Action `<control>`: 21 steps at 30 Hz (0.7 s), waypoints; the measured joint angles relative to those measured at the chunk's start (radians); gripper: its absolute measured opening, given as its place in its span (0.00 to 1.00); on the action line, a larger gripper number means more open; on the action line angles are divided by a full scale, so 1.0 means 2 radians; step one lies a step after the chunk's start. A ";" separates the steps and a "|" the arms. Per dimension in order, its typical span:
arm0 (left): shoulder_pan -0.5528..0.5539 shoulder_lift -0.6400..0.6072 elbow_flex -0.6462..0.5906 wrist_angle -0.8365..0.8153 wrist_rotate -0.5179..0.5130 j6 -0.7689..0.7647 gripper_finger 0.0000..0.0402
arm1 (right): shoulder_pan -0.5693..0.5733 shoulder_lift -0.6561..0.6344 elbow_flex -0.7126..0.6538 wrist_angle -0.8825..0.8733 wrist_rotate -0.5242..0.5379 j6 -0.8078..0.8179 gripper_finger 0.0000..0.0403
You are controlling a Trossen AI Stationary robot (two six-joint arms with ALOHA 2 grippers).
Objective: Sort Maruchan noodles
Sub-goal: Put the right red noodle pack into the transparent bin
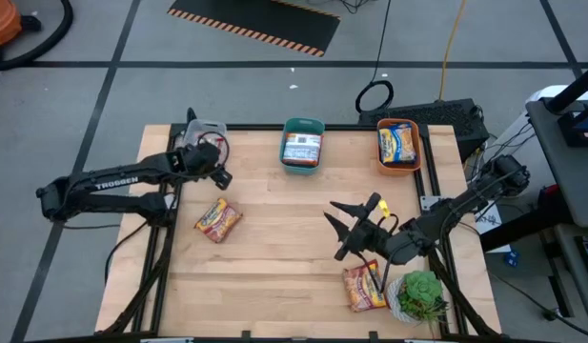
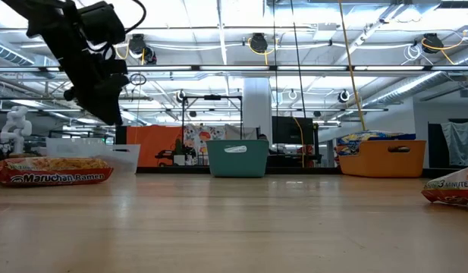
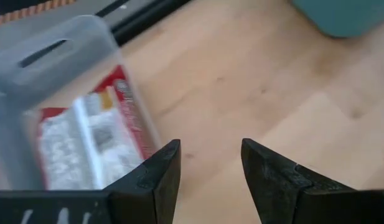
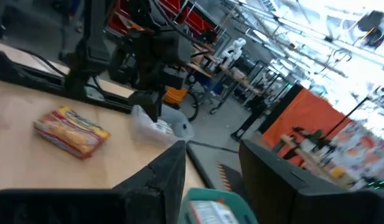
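My left gripper (image 3: 210, 168) is open and empty, hovering beside the clear bin (image 1: 206, 133) at the table's far left; a red-pink noodle packet (image 3: 86, 140) lies in that bin. My right gripper (image 1: 339, 231) is open and empty above the table's middle right. An orange-yellow packet (image 1: 217, 219) lies flat on the left of the table. Another packet (image 1: 363, 287) lies near the front edge, right of centre. The teal bin (image 1: 302, 143) holds a white and red-brown packet. The orange bin (image 1: 398, 143) holds a yellow-blue packet.
A green potted plant (image 1: 422, 295) stands at the near right corner, next to the front packet. The three bins line the far edge. Bare wood (image 1: 284, 219) lies between the two grippers. In the low view the left arm (image 2: 89, 61) hangs over the left packet (image 2: 51, 171).
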 joint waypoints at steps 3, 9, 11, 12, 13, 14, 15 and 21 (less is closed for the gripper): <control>-0.038 0.000 0.000 0.000 0.000 -0.033 0.44 | 0.005 0.000 0.000 -0.028 -0.001 0.063 0.36; -0.114 0.000 0.000 0.012 0.000 -0.112 0.44 | -0.005 -0.001 0.000 -0.117 -0.186 0.320 0.36; -0.139 0.000 0.000 0.025 0.000 -0.137 0.44 | -0.010 -0.001 0.000 -0.147 -0.268 0.410 0.36; -0.151 0.000 0.000 0.035 0.000 -0.148 0.44 | -0.012 -0.001 0.000 -0.164 -0.294 0.444 0.36; -0.163 0.000 0.000 0.046 0.000 -0.156 0.44 | -0.012 -0.001 0.000 -0.184 -0.311 0.477 0.36; -0.174 0.000 0.000 0.057 0.000 -0.163 0.44 | -0.011 -0.001 0.000 -0.206 -0.318 0.503 0.36; -0.183 0.000 0.000 0.069 -0.001 -0.171 0.44 | -0.010 -0.001 0.000 -0.228 -0.322 0.525 0.36; -0.236 0.000 0.000 0.126 -0.021 -0.199 0.44 | 0.000 -0.001 0.000 -0.377 -0.373 0.673 0.33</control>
